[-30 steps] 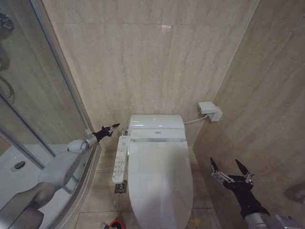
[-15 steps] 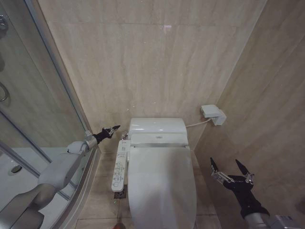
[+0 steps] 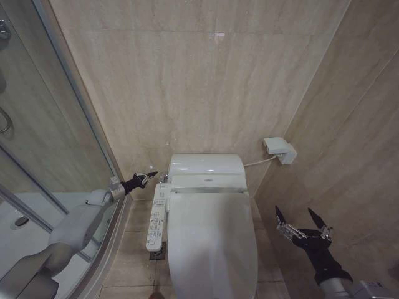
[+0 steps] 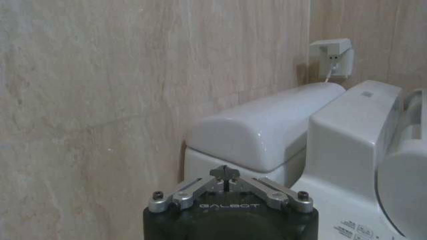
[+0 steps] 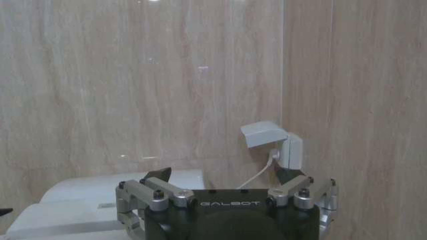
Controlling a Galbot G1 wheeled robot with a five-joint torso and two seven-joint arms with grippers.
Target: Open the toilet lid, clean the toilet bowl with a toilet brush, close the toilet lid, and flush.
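The toilet lid (image 3: 211,240) is down; the clenched left gripper (image 3: 147,177) is poised left of the tank, likely for flushing, the right gripper (image 3: 301,220) spread idle at lower right.

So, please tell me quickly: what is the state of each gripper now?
Left gripper: shut, holding nothing, beside the bidet-seat unit at the back of the toilet.
Right gripper: open, holding nothing, to the right of the closed toilet lid.

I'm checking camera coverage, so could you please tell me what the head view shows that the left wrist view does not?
Head view alone: most of the closed toilet lid, the whole remote panel, the glass shower door, and the open right hand beside the toilet. Left wrist view alone: the shut left hand seen close up, near the wall. Both share: the bidet-seat unit and the wall socket box.
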